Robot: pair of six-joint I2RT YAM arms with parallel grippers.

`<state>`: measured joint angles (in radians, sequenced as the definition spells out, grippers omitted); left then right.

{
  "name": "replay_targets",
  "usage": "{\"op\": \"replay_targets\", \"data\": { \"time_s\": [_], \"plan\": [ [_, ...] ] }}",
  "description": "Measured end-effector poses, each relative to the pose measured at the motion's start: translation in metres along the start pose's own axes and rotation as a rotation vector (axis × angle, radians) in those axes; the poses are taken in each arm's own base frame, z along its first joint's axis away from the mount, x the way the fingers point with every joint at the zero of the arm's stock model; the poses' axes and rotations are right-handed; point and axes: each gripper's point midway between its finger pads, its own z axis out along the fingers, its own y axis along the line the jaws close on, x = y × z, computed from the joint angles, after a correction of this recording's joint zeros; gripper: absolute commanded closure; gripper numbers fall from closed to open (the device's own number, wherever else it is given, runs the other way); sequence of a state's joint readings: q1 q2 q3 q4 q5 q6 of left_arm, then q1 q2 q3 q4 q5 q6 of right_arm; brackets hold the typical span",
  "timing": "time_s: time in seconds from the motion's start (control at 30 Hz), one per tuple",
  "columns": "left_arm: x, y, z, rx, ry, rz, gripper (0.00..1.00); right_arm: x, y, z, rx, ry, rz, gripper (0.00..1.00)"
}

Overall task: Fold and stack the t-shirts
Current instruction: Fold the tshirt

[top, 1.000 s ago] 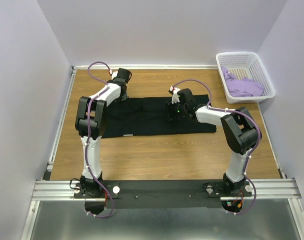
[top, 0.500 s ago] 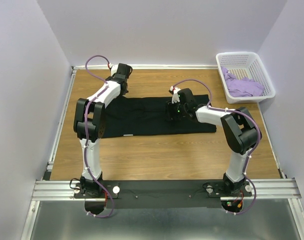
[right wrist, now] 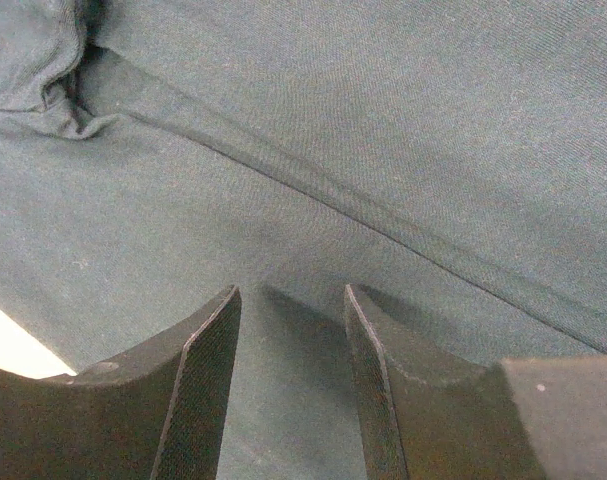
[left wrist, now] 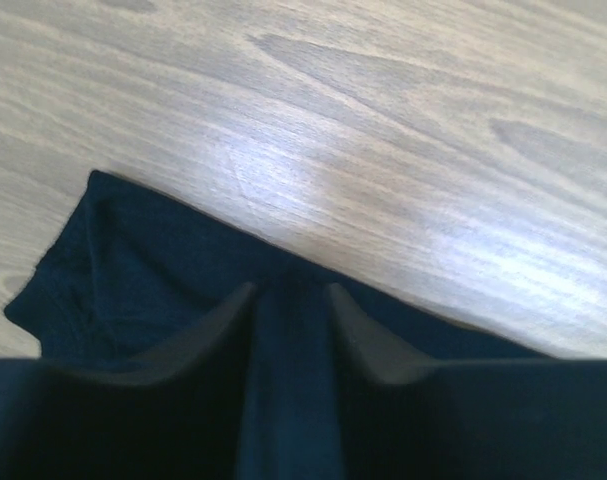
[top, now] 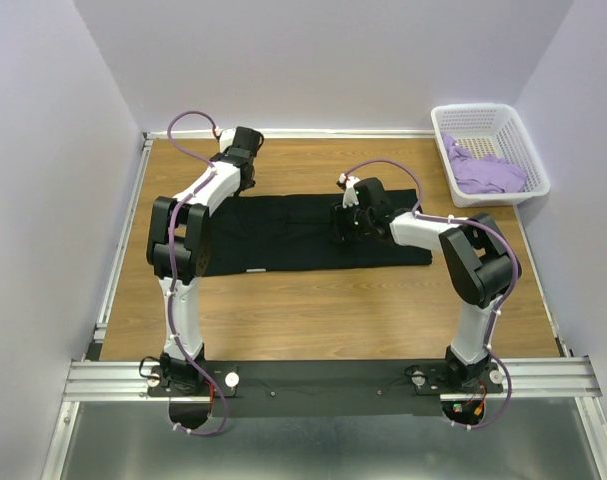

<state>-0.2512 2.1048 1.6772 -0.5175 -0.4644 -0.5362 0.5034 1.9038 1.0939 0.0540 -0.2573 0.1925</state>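
The large black t-shirt (top: 283, 235) lies spread in a long strip across the middle of the table. My left gripper (top: 245, 186) is low over its far left edge. In the left wrist view the left gripper (left wrist: 291, 295) has its jaws parted, with the black t-shirt (left wrist: 133, 270) under and between them and its hem just ahead. My right gripper (top: 345, 228) stands on the shirt's right half. Up close, the right gripper (right wrist: 291, 292) is open, tips down on the flat black t-shirt (right wrist: 383, 120). The lavender t-shirt (top: 488, 172) lies crumpled in the basket.
A white lattice basket (top: 488, 112) stands at the back right corner of the table. Bare wooden tabletop (top: 313, 310) stretches between the shirt and the arm bases. Pale walls close in the table on three sides.
My left arm rose a little, and its jaws have parted on the shirt's edge. The right arm has barely moved.
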Motion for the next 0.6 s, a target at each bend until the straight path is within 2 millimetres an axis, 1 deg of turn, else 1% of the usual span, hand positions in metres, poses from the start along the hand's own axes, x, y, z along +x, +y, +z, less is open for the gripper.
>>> {"op": "replay_targets", "data": {
  "time_s": [0.03, 0.07, 0.13, 0.17, 0.23, 0.3, 0.4, 0.43, 0.47, 0.5, 0.53, 0.57, 0.6],
  "plan": [
    [0.0, 0.0, 0.0, 0.0, -0.001, -0.002, 0.44, 0.0, 0.0, 0.0, 0.0, 0.0, 0.0, 0.46],
    [0.0, 0.0, 0.0, 0.001, -0.002, -0.002, 0.35, 0.0, 0.0, 0.0, 0.0, 0.0, 0.001, 0.46],
    [-0.001, -0.001, 0.0, 0.002, -0.003, -0.006, 0.29, -0.001, 0.001, -0.001, 0.0, -0.002, 0.009, 0.45],
    [-0.001, -0.001, -0.001, 0.004, -0.004, -0.005, 0.28, -0.002, 0.001, -0.002, 0.0, -0.006, 0.015, 0.45],
    [-0.001, 0.001, -0.005, 0.007, -0.005, -0.007, 0.28, -0.007, 0.003, -0.005, -0.002, -0.017, 0.019, 0.45],
    [0.002, 0.009, -0.017, 0.01, -0.009, -0.017, 0.29, -0.016, 0.005, -0.012, 0.002, -0.043, 0.027, 0.45],
    [0.007, 0.027, -0.044, 0.011, -0.013, -0.045, 0.32, -0.033, 0.001, -0.028, 0.028, -0.092, 0.049, 0.45],
    [0.011, 0.037, -0.059, 0.015, -0.017, -0.067, 0.33, -0.041, -0.004, -0.038, 0.044, -0.122, 0.072, 0.45],
    [0.015, 0.044, -0.07, 0.02, -0.019, -0.08, 0.34, -0.043, -0.006, -0.042, 0.051, -0.13, 0.081, 0.45],
    [0.019, 0.051, -0.08, 0.028, -0.027, -0.104, 0.35, -0.047, -0.013, -0.052, 0.07, -0.153, 0.107, 0.45],
    [0.025, 0.056, -0.086, 0.037, -0.031, -0.126, 0.37, -0.045, -0.019, -0.058, 0.086, -0.163, 0.13, 0.45],
    [0.039, 0.064, -0.092, 0.047, -0.017, -0.145, 0.38, -0.038, -0.028, -0.065, 0.113, -0.164, 0.164, 0.45],
    [0.048, 0.069, -0.094, 0.045, -0.006, -0.151, 0.38, -0.035, -0.036, -0.071, 0.133, -0.168, 0.187, 0.45]
  ]
}}
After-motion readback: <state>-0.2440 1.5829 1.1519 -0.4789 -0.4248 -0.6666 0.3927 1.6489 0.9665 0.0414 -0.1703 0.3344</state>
